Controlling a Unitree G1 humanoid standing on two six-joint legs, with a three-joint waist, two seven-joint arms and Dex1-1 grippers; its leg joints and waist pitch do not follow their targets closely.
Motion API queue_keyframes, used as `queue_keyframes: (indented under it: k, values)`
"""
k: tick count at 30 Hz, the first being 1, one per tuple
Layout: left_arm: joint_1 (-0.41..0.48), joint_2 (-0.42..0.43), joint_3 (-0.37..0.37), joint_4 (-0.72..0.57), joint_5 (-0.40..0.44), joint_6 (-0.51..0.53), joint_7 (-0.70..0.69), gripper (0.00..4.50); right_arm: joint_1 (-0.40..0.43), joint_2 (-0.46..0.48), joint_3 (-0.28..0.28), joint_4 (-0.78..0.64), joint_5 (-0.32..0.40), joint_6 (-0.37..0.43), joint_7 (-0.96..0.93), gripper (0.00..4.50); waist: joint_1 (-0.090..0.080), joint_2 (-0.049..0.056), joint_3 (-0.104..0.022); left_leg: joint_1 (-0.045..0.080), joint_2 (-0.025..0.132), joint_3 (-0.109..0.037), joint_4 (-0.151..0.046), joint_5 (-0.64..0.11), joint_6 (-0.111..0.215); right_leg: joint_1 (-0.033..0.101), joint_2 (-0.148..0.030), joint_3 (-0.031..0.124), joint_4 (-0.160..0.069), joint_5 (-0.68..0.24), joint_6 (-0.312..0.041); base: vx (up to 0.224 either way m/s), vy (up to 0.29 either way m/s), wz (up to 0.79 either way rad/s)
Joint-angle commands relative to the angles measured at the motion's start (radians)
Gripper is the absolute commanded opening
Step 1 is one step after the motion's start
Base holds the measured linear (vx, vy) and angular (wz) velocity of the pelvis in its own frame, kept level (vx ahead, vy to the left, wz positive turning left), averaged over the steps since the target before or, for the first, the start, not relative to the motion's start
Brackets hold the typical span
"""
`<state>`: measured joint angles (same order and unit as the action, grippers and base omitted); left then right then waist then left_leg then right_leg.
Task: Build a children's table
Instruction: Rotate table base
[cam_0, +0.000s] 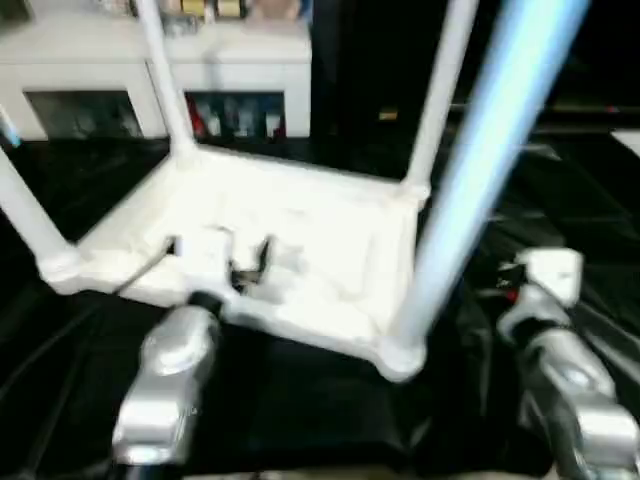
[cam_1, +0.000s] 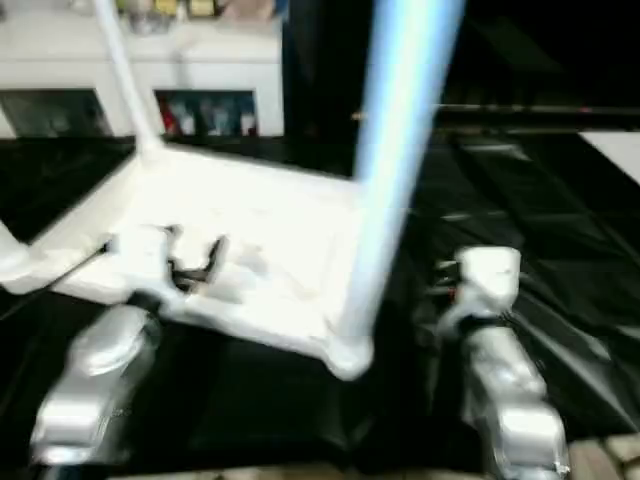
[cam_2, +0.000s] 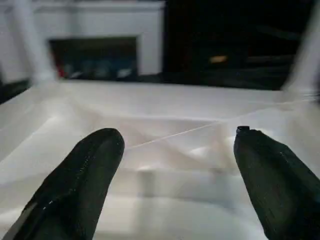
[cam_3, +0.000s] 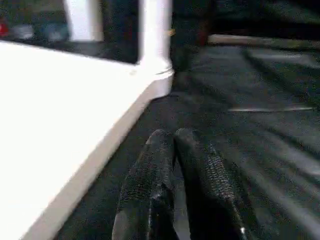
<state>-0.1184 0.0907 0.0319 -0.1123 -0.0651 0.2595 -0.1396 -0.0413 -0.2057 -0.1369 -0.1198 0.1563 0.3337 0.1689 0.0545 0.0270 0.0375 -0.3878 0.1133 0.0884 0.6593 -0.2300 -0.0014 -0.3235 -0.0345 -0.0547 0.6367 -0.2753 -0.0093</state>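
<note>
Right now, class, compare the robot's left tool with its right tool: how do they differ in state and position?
1. The left tool has its fingers spread wide apart; the right tool has its fingers pressed together.
2. The left tool hovers over the ribbed underside of the upturned table top; the right tool sits beside the table, over the black cloth.
Both hold nothing, and both have black fingers.

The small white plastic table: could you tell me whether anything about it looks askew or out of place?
Nothing stands out. The small white plastic table lies upside down on the black cloth, its four white tubular legs standing upright in the corner sockets, none visibly leaning.
</note>
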Motion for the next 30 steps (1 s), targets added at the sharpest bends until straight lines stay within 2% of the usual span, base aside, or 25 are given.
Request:
queue_keyframes:
  k: [1, 2, 3, 4, 6, 7, 8, 9, 10, 11, 12, 13, 14, 15, 16, 17, 18, 19, 21, 23, 24, 25, 26, 28, 30]
  values:
    - [-0.002, -0.004, -0.017, -0.009, -0.002, -0.002, 0.012, 4.07, 0.002, -0.013, -0.011, -0.017, 0.004, -0.001, 0.009, 0.38, -0.011, 0.004, -0.083, 0.094, 0.143, -0.110, -0.041, 0.831, 0.207, -0.052, -0.101, 0.060, -0.008, 0.319, -0.053, 0.041, 0.062, -0.05]
    - [-0.004, -0.007, -0.014, -0.008, -0.004, 0.005, 0.018, 4.07, 0.002, -0.012, -0.009, -0.017, 0.003, 0.000, 0.010, 0.38, 0.002, -0.014, -0.075, 0.055, 0.095, -0.075, -0.038, 0.782, 0.173, -0.029, -0.111, 0.072, -0.030, 0.374, -0.051, 0.041, 0.062, -0.05]
    - [-0.007, -0.011, -0.010, -0.007, -0.007, 0.014, 0.025, 4.07, 0.003, -0.011, -0.006, -0.018, 0.001, 0.000, 0.010, 0.38, 0.007, -0.023, -0.070, 0.031, 0.075, -0.052, -0.043, 0.675, 0.153, -0.012, -0.116, 0.071, -0.034, 0.397, -0.067, 0.000, 0.000, 0.00]
    - [-0.015, -0.023, 0.005, -0.004, -0.015, 0.028, 0.043, 4.07, 0.000, -0.008, 0.000, -0.017, 0.000, 0.001, 0.010, 0.38, 0.015, -0.018, -0.058, 0.017, 0.088, -0.035, -0.078, 0.323, 0.080, 0.008, -0.107, 0.052, -0.043, 0.327, -0.137, 0.000, 0.000, 0.00]
    - [-0.018, -0.028, 0.012, -0.002, -0.017, 0.031, 0.051, 4.07, -0.003, -0.006, 0.002, -0.017, 0.000, 0.003, 0.010, 0.38, 0.001, -0.005, -0.050, 0.034, 0.135, -0.062, -0.113, 0.079, 0.049, 0.003, -0.077, 0.031, -0.034, 0.164, -0.199, -0.028, -0.014, 0.02]
    - [-0.021, -0.033, 0.027, 0.008, -0.033, 0.038, 0.046, 4.07, -0.010, -0.007, 0.010, -0.013, -0.004, 0.003, 0.017, 0.38, -0.024, 0.009, -0.045, 0.047, 0.193, -0.114, -0.158, -0.070, 0.079, -0.012, -0.056, 0.013, -0.002, 0.014, -0.198, -0.074, -0.059, 0.02]
    - [-0.021, -0.028, 0.028, 0.013, -0.031, 0.044, 0.040, 4.07, -0.013, -0.010, 0.016, -0.010, -0.004, -0.001, 0.022, 0.38, -0.031, 0.010, -0.045, 0.050, 0.201, -0.123, -0.164, -0.145, 0.146, -0.024, -0.062, 0.014, 0.007, -0.047, -0.179, -0.074, -0.059, 0.02]
    - [-0.021, -0.028, 0.028, 0.013, -0.031, 0.044, 0.040, 4.07, -0.013, -0.010, 0.016, -0.010, -0.004, -0.001, 0.022, 0.38, -0.034, 0.009, -0.043, 0.044, 0.197, -0.117, -0.169, -0.190, 0.163, -0.024, -0.066, 0.014, 0.004, -0.052, -0.182, -0.083, -0.088, 0.05]
    - [-0.024, -0.006, 0.018, 0.026, -0.040, 0.044, -0.006, 4.07, -0.023, -0.019, 0.028, -0.004, -0.001, -0.005, 0.044, 0.38, -0.038, -0.017, -0.030, 0.004, 0.133, -0.064, -0.142, -0.307, 0.148, -0.010, -0.113, 0.044, -0.072, -0.088, -0.225, -0.088, -0.112, 0.03]
    - [-0.033, 0.020, -0.003, 0.039, -0.042, 0.052, -0.053, 4.07, -0.034, -0.034, 0.041, 0.004, -0.008, -0.013, 0.064, 0.38, -0.027, -0.037, -0.029, -0.010, 0.087, -0.023, -0.107, -0.315, 0.106, -0.005, -0.141, 0.059, -0.112, -0.177, -0.232, -0.088, -0.112, 0.03]
    - [-0.040, 0.037, -0.016, 0.049, -0.045, 0.060, -0.085, 4.07, -0.042, -0.044, 0.049, 0.010, -0.015, -0.019, 0.078, 0.38, -0.007, -0.054, -0.026, -0.004, 0.042, 0.013, -0.061, -0.250, 0.066, -0.007, -0.167, 0.061, -0.146, -0.367, -0.175, -0.104, -0.124, 0.00]
    - [-0.054, 0.056, -0.032, 0.065, -0.033, 0.062, -0.106, 4.07, -0.055, -0.056, 0.053, 0.022, -0.014, -0.014, 0.095, 0.38, 0.025, -0.057, -0.027, 0.002, 0.055, 0.017, -0.044, -0.089, 0.028, 0.000, -0.204, 0.097, -0.170, -0.614, -0.042, -0.104, -0.101, -0.11]
    - [-0.066, 0.066, -0.041, 0.079, -0.028, 0.062, -0.119, 4.07, -0.065, -0.065, 0.056, 0.033, -0.015, -0.009, 0.106, 0.38, 0.034, -0.054, -0.023, -0.003, 0.066, 0.017, -0.063, -0.047, 0.000, -0.007, -0.187, 0.078, -0.170, -0.719, 0.028, -0.104, -0.101, -0.11]
    - [-0.088, 0.074, -0.046, 0.105, -0.023, 0.059, -0.129, 4.07, -0.080, -0.081, 0.058, 0.051, -0.018, -0.006, 0.120, 0.38, 0.037, -0.046, -0.024, -0.003, 0.074, 0.016, -0.083, -0.058, -0.015, -0.008, -0.170, 0.066, -0.161, -0.700, 0.033, -0.082, -0.052, -0.17]
    - [-0.128, 0.083, -0.047, 0.151, -0.021, 0.056, -0.144, 4.07, -0.108, -0.114, 0.065, 0.083, -0.023, 0.004, 0.152, 0.38, 0.032, -0.030, -0.030, 0.004, 0.090, 0.014, -0.125, -0.148, -0.041, -0.014, -0.120, 0.035, -0.134, -0.519, 0.002, -0.066, -0.017, -0.10]
    - [-0.135, 0.084, -0.047, 0.159, -0.020, 0.055, -0.146, 4.07, -0.112, -0.120, 0.066, 0.089, -0.024, 0.006, 0.157, 0.38, 0.031, -0.029, -0.030, 0.013, 0.094, 0.015, -0.130, -0.193, -0.043, -0.019, -0.114, 0.032, -0.135, -0.485, -0.015, -0.066, -0.017, -0.10]
    - [-0.178, 0.093, -0.046, 0.215, -0.004, 0.052, -0.142, 4.07, -0.142, -0.161, 0.071, 0.134, -0.046, -0.002, 0.175, 0.38, 0.030, -0.007, -0.036, 0.030, 0.110, 0.008, -0.138, -0.259, -0.050, -0.024, -0.110, 0.028, -0.125, -0.375, -0.064, 0.000, 0.000, 0.00]
    - [-0.199, 0.092, -0.041, 0.243, 0.000, 0.055, -0.133, 4.07, -0.161, -0.178, 0.069, 0.161, -0.064, -0.024, 0.171, 0.38, 0.026, -0.008, -0.037, 0.019, 0.116, 0.006, -0.146, -0.279, -0.059, -0.010, -0.112, 0.024, -0.114, -0.276, -0.091, 0.000, 0.000, 0.00]
    - [-0.219, 0.090, -0.034, 0.271, 0.002, 0.058, -0.123, 4.07, -0.179, -0.187, 0.059, 0.187, -0.070, -0.044, 0.165, 0.38, 0.030, -0.013, -0.041, 0.023, 0.117, 0.013, -0.145, -0.277, -0.050, -0.013, -0.118, 0.025, -0.111, -0.212, -0.126, 0.000, 0.000, 0.00]
    - [-0.258, 0.096, -0.044, 0.335, 0.006, 0.000, -0.142, 4.07, -0.212, -0.177, 0.028, 0.230, -0.034, -0.067, 0.173, 0.38, 0.032, -0.003, -0.042, 0.024, 0.116, 0.018, -0.143, -0.269, -0.048, -0.014, -0.123, 0.028, -0.112, -0.188, -0.146, 0.000, 0.000, 0.00]
    - [-0.268, 0.099, -0.051, 0.352, 0.006, -0.022, -0.156, 4.07, -0.218, -0.173, 0.021, 0.240, -0.020, -0.070, 0.182, 0.38, 0.031, -0.011, -0.046, 0.014, 0.112, 0.021, -0.141, -0.241, -0.039, -0.006, -0.124, 0.028, -0.107, -0.165, -0.152, 0.000, 0.000, 0.00]
    - [-0.283, 0.111, -0.070, 0.370, -0.017, -0.059, -0.243, 4.24, -0.220, -0.179, 0.027, 0.246, -0.005, -0.077, 0.221, 0.36, 0.037, -0.023, -0.051, 0.015, 0.115, 0.027, -0.138, -0.196, -0.021, -0.007, -0.129, 0.030, -0.107, -0.118, -0.157, 0.000, 0.000, 0.00]
    - [-0.295, 0.124, -0.083, 0.380, -0.051, -0.070, -0.337, 4.24, -0.217, -0.186, 0.036, 0.244, 0.014, -0.077, 0.271, 0.36, 0.042, -0.013, -0.053, 0.013, 0.119, 0.029, -0.137, -0.154, -0.009, -0.007, -0.131, 0.031, -0.097, -0.072, -0.172, 0.000, 0.000, 0.00]
    - [-0.322, 0.169, -0.126, 0.407, -0.085, -0.093, -0.521, 4.44, -0.215, -0.214, 0.062, 0.253, 0.036, -0.089, 0.358, 0.36, 0.045, -0.021, -0.055, 0.013, 0.120, 0.035, -0.134, -0.125, 0.010, -0.006, -0.131, 0.031, -0.090, -0.022, -0.191, 0.000, 0.000, 0.00]
    - [-0.345, 0.234, -0.187, 0.422, -0.079, -0.110, -0.683, 4.47, -0.216, -0.250, 0.086, 0.267, 0.032, -0.100, 0.423, 0.36, 0.046, -0.016, -0.058, 0.013, 0.120, 0.039, -0.130, -0.077, 0.029, -0.008, -0.129, 0.031, -0.080, 0.050, -0.205, 0.000, 0.000, 0.00]
